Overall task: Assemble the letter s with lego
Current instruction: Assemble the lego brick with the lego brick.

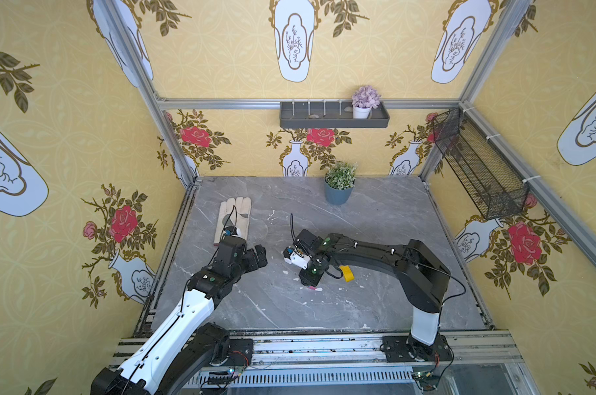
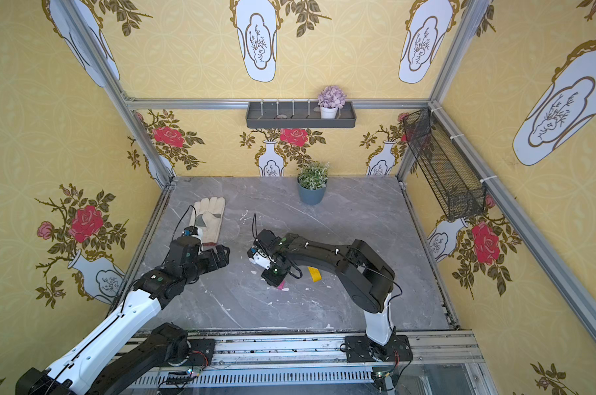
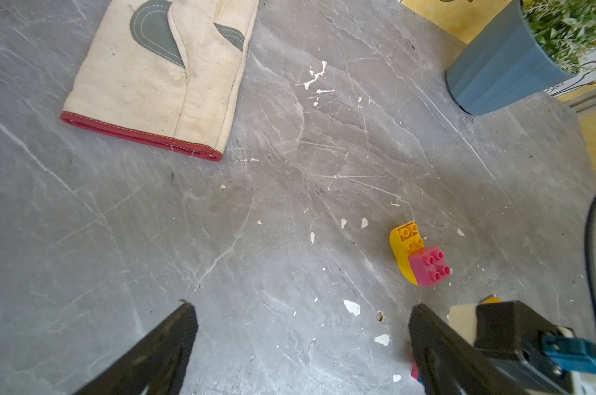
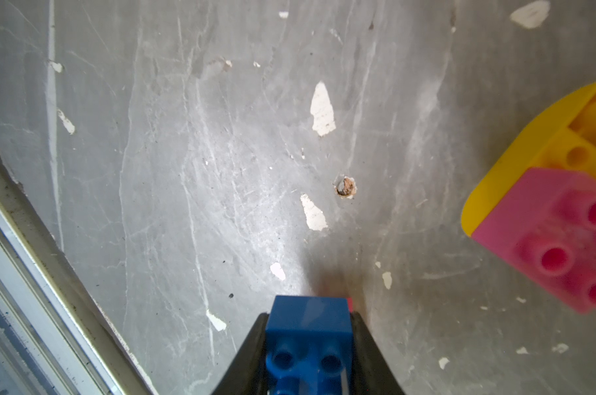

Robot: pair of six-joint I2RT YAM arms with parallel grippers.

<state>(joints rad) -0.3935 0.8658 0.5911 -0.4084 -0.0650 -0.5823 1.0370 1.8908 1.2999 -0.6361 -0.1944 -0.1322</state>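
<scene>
My right gripper (image 4: 310, 321) is shut on a blue lego brick (image 4: 308, 337), low over the table; a pink sliver (image 4: 349, 303) shows just behind it. In both top views this gripper (image 1: 310, 280) points down at mid-table, with pink (image 2: 280, 285) at its tip. Close by lies a yellow brick (image 4: 529, 147) joined to a pink brick (image 4: 556, 239); the pair also appears in the left wrist view (image 3: 418, 254). Another yellow brick (image 1: 347, 273) lies partly under the right arm. My left gripper (image 3: 301, 309) hangs open and empty to the left (image 1: 259, 256). No finished letter s is in view.
A cream work glove (image 1: 233, 219) lies at the back left of the grey marble table (image 1: 375, 307). A blue pot with a plant (image 1: 338, 193) stands at the back middle. A wire basket (image 1: 477, 164) hangs on the right wall.
</scene>
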